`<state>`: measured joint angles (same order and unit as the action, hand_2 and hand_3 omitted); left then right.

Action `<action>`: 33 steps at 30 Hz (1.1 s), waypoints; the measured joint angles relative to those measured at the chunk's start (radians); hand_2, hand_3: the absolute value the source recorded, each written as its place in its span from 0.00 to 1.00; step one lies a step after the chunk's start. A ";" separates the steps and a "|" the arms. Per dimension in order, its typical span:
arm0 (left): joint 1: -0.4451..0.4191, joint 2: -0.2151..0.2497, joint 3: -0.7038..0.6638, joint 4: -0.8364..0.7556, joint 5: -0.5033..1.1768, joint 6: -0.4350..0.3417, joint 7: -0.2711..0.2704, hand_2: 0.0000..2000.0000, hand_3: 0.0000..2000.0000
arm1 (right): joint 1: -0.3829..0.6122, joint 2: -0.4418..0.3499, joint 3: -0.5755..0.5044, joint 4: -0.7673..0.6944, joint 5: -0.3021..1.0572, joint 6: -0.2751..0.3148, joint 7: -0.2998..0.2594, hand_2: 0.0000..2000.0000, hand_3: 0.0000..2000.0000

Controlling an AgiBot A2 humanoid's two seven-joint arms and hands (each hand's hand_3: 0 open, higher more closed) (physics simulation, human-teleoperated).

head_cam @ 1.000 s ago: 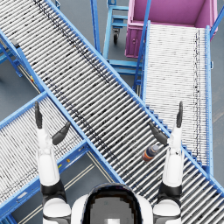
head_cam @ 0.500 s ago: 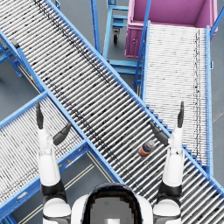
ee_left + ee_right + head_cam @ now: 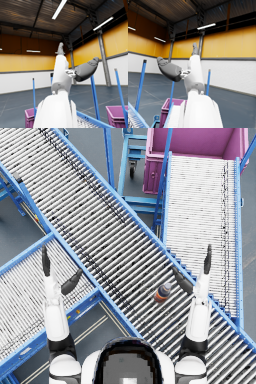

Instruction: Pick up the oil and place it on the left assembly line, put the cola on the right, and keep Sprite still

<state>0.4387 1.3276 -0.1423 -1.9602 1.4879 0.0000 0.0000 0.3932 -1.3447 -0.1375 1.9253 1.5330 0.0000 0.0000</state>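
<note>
Task's thing: a small dark bottle [image 3: 162, 292] with a reddish-orange band and a pale cap, at lower right of centre in the head view. It rests on the long grey roller conveyor with blue side rails [image 3: 100, 228] that crosses the frame diagonally. The colours suggest the cola, though it is too small to be sure.
Long axis: runs from lower left to upper right, roughly along the rollers, with the pale cap end toward the upper right. Whether it lies flat or stands and only looks slanted from above, I cannot tell.
Right hand: the right hand [image 3: 197, 277] is raised just to the right of the bottle, apart from it. Its fingers point up, the thumb is spread toward the bottle, and it grasps nothing.
Left hand: the left hand [image 3: 56, 278] is raised at lower left over the left roller conveyor [image 3: 20, 298], spread and empty too, well apart from the bottle.
Destinations: the right roller conveyor [image 3: 200, 213] sits at upper right and leads to a magenta plastic bin [image 3: 200, 140].
Step in hand: judged as the reach to grasp with the right hand.
Doing it well: lower the hand with fingers and thumb on either side of the body, across the long axis. Close around the banded middle, not the cap, since a round bottle on rollers may roll away if nudged.
</note>
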 measured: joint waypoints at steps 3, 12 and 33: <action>-0.001 0.001 0.001 0.002 0.000 0.000 0.000 0.00 0.00 | -0.006 -0.002 -0.001 -0.002 0.000 0.000 0.000 0.00 0.00; -0.026 0.010 -0.003 0.002 0.000 0.000 0.000 0.00 0.00 | -0.032 -0.012 0.000 -0.002 0.000 0.000 0.000 0.00 0.00; -0.068 0.028 0.013 0.006 0.000 0.000 0.000 0.00 0.00 | -0.219 -0.032 0.230 -0.143 0.000 0.000 0.000 0.00 0.00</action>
<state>0.3711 1.3553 -0.1297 -1.9541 1.4879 0.0000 0.0000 0.1743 -1.3767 0.0926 1.7824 1.5332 0.0000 0.0000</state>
